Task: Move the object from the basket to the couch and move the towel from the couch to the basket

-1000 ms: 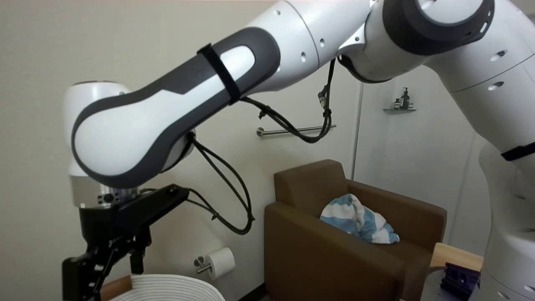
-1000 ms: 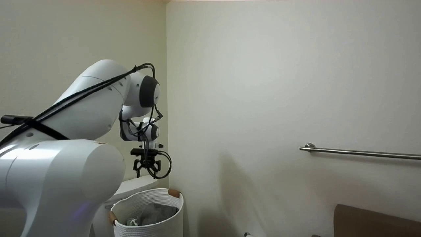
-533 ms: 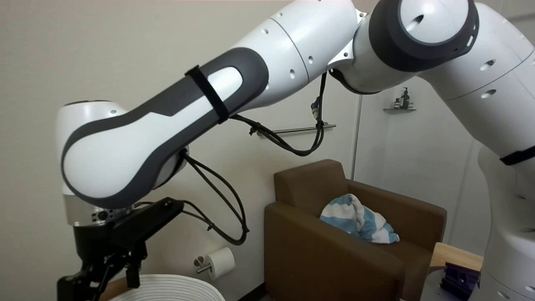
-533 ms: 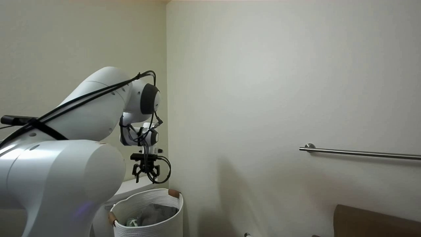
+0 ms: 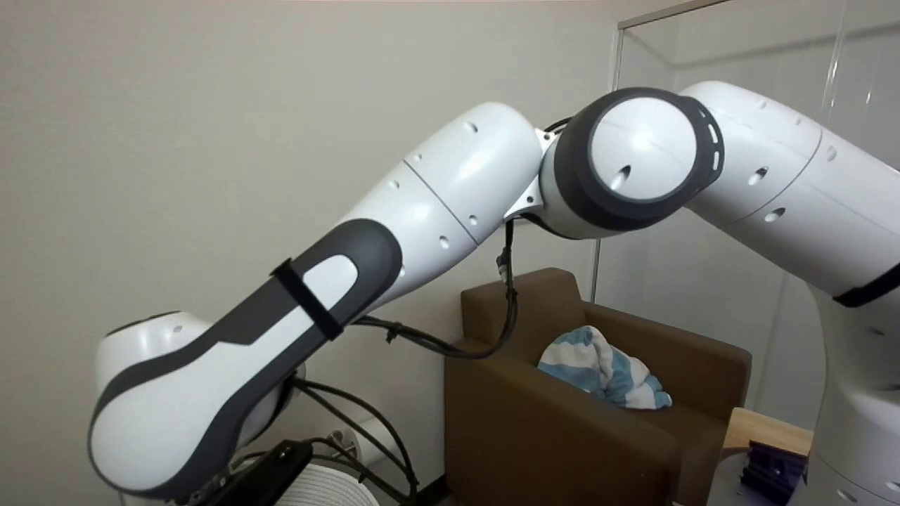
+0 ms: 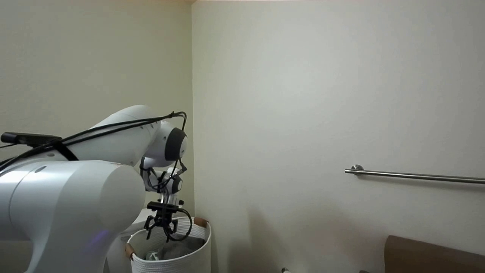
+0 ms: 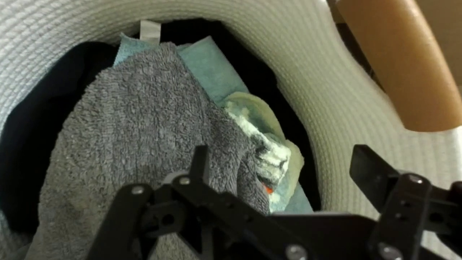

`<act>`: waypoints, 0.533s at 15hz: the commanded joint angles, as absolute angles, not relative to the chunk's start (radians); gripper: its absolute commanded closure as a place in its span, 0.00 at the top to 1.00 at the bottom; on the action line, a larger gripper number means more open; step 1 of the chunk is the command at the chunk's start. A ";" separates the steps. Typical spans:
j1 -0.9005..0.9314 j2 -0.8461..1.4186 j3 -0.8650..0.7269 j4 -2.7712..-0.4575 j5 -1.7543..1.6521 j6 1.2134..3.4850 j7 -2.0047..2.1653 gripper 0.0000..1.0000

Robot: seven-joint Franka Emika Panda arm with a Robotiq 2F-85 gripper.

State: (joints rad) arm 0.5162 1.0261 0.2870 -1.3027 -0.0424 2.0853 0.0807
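Poised over the basket (image 7: 312, 85), with 2 fingers (image 7: 371, 173) spread wide!
Looking past them onto grey and pale green fabric (image 7: 144, 119) below!

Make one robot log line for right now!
end effector: open, empty, over basket | grey cloth: in basket | blue-white towel: on couch

2 pale walls (image 6: 295, 94) meet; 1 carries a metal rail (image 6: 416, 176).
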 commanded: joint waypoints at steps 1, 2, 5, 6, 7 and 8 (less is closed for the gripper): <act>0.581 1.103 0.228 -1.199 -0.043 2.101 0.192 1.00; 0.610 1.107 0.198 -1.187 -0.052 2.136 0.260 1.00; 0.695 1.102 0.130 -1.174 -0.091 2.220 0.416 1.00; 0.726 1.103 0.100 -1.161 -0.108 2.227 0.471 1.00; 0.759 1.114 0.065 -1.139 -0.130 2.216 0.525 1.00; 0.786 1.122 0.032 -1.119 -0.149 2.193 0.574 1.00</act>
